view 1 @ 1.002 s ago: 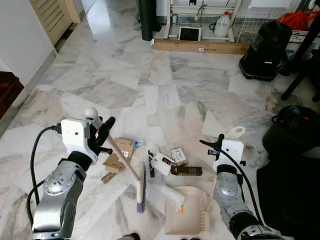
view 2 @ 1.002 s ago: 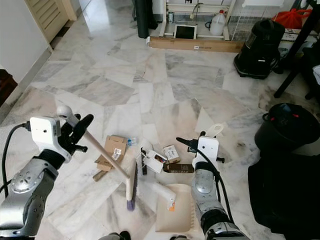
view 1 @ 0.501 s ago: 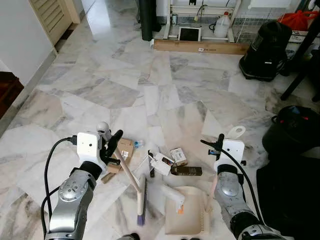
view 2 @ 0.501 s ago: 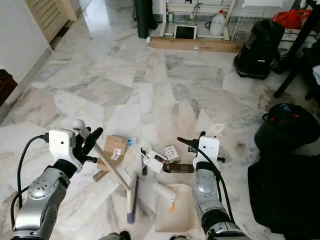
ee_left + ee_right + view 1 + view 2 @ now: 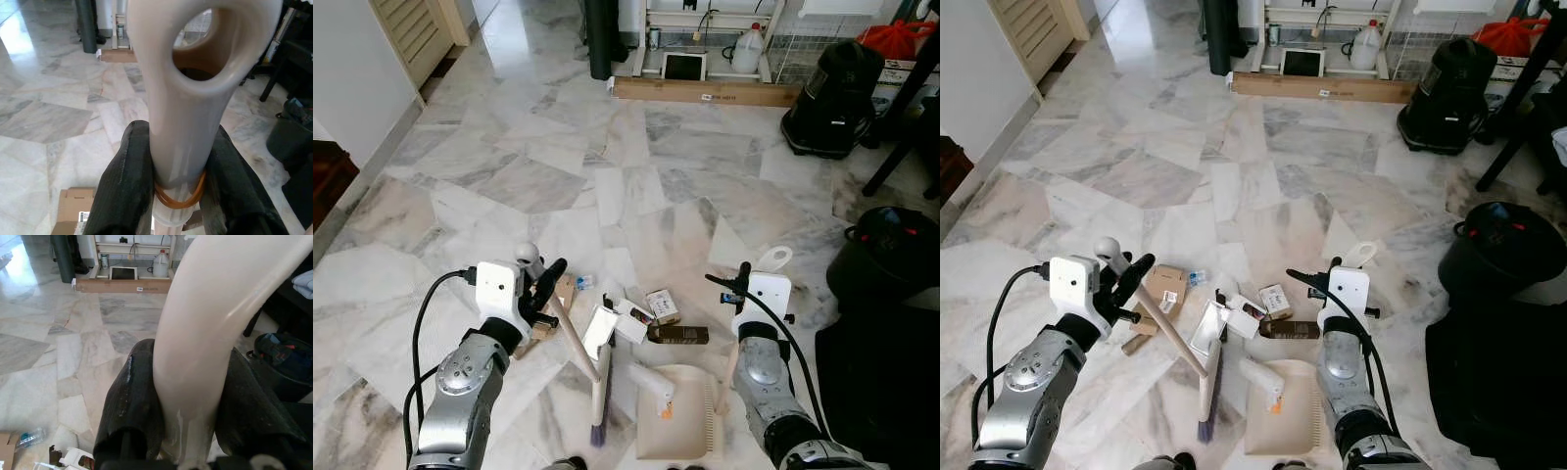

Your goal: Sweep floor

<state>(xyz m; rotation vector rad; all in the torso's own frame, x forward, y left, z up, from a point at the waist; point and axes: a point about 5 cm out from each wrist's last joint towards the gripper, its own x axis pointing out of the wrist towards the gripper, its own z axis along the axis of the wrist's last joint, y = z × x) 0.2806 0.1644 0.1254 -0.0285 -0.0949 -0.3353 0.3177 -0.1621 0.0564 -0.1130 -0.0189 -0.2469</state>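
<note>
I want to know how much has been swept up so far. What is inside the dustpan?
The dustpan holds part of one white tube-shaped scrap, which lies over its left edge. The boxes and wrappers lie on the floor ahead of it. Its near edge is in frame.

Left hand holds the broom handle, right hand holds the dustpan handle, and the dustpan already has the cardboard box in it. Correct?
Not quite. The cardboard box lies on the floor outside the dustpan, as the right eye view shows. The left hand does hold the broom; the right hand holds the dustpan handle.

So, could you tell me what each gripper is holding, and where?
Left gripper: broom, near its handle top. Right gripper: dustpan, by its upright handle.
</note>
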